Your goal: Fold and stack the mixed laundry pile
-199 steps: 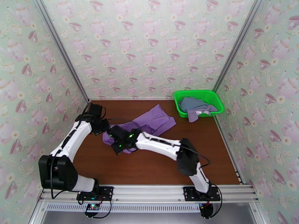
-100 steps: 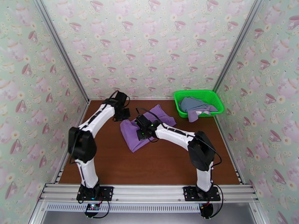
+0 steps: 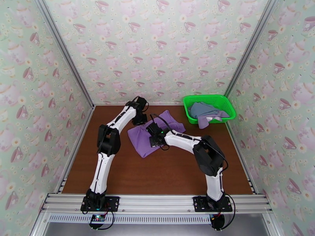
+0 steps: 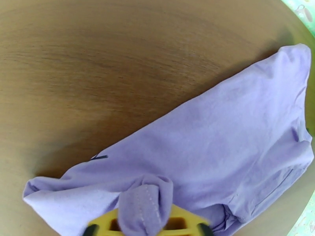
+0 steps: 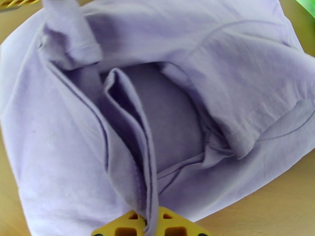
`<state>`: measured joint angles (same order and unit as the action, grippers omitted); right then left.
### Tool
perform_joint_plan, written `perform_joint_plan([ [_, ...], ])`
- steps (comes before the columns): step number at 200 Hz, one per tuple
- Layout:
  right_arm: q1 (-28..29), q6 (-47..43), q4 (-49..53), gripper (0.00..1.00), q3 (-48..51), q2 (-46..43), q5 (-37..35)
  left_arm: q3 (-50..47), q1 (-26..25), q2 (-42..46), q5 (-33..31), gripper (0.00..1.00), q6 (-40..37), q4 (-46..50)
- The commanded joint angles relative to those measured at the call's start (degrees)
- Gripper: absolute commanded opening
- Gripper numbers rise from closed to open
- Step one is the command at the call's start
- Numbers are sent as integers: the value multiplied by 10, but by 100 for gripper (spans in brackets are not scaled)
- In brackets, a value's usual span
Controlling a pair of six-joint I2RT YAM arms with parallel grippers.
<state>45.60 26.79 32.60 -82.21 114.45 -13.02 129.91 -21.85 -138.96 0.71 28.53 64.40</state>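
Where it lies, the purple shirt point(image 3: 138, 141) stretches diagonally, near-left to far-right.

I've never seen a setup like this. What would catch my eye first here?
The purple shirt, partly folded in the middle of the brown table, with both white-and-black arms bent over it and the right end effector pinching a fold. Then the bright green basket in the far right corner, holding two more garments, and the teapot wallpaper on every wall.
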Motion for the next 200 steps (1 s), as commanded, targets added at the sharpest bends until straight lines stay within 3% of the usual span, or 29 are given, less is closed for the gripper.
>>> perform_joint_plan([
  [1,-4,25,2,24,10,5,-33,22,-1,-10,8,63,1,8],
  [16,-4,31,15,40,12,-11,-54,22,-4,5,5,78,-5,-2],
  [31,-4,34,30,46,17,-36,-85,22,-5,28,-3,85,-13,-8],
  [63,-3,37,51,49,24,-83,-129,-6,-5,96,-37,90,-30,-9],
  [85,-4,29,52,43,8,-77,-117,-76,-6,158,-66,89,-33,-20],
  [99,-4,16,44,33,-18,-54,-84,-141,-5,196,-78,72,-30,-40],
  [112,-4,7,32,20,-52,-23,-45,-197,-4,216,-87,29,-23,-59],
  [125,-3,1,28,6,-100,16,-8,-240,0,219,-81,0,-17,-75],
  [130,-4,0,27,0,-122,32,5,-255,1,217,-76,0,-14,-82],
  [172,-8,9,62,0,-298,168,64,-343,2,200,-65,0,16,-158],
  [200,-29,36,65,0,-330,217,66,-363,5,176,-97,0,32,-176],
])
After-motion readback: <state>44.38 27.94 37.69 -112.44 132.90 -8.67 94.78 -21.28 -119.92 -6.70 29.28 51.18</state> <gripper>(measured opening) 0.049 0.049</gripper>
